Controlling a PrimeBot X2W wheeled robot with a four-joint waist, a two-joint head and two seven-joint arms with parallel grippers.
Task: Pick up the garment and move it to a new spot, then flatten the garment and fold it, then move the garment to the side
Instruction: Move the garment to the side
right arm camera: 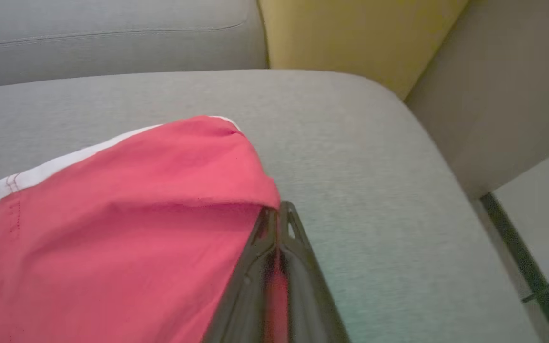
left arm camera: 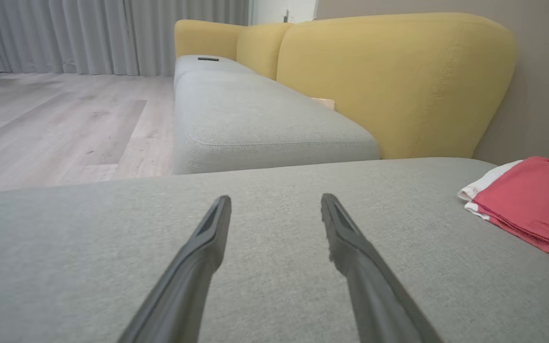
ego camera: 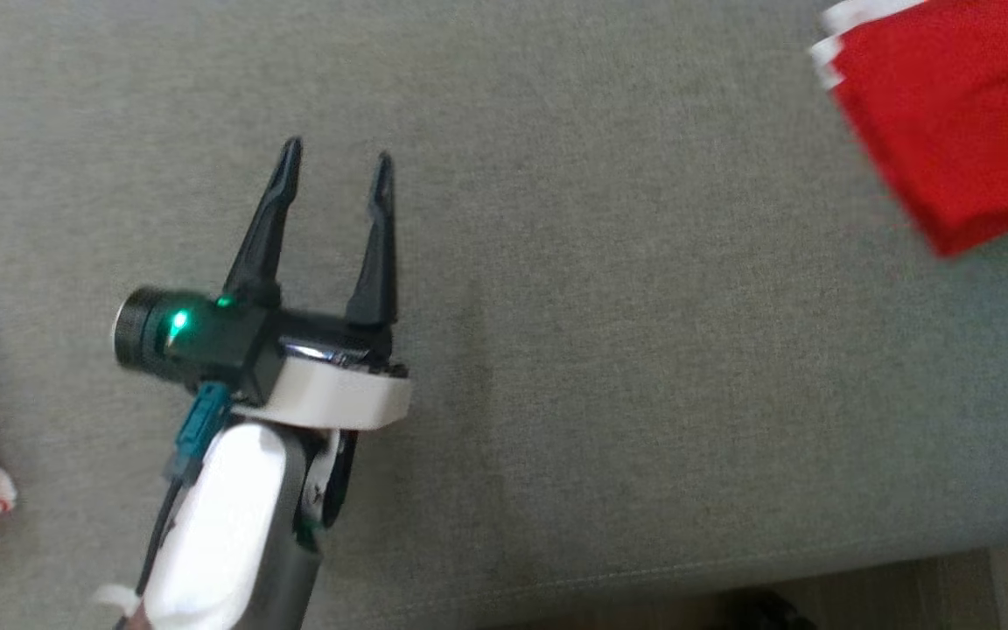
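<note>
A grey fabric sofa seat (ego camera: pixel 644 262) spreads across the head view, with a stitched seam running along the lower edge of the frame. In the left wrist view a farther grey cushion (left arm camera: pixel 255 119) stretches toward the top of the frame, backed by plump yellow backrests (left arm camera: pixel 398 81). A small dark object (left arm camera: pixel 208 59) lies on the seat at its far end. Pale wood floor (left arm camera: pixel 65 124) lies at left, softly lit. Grey curtains (left arm camera: pixel 88 33) hang along the upper left, and a beige wall (left arm camera: pixel 541 71) stands at right.
</note>
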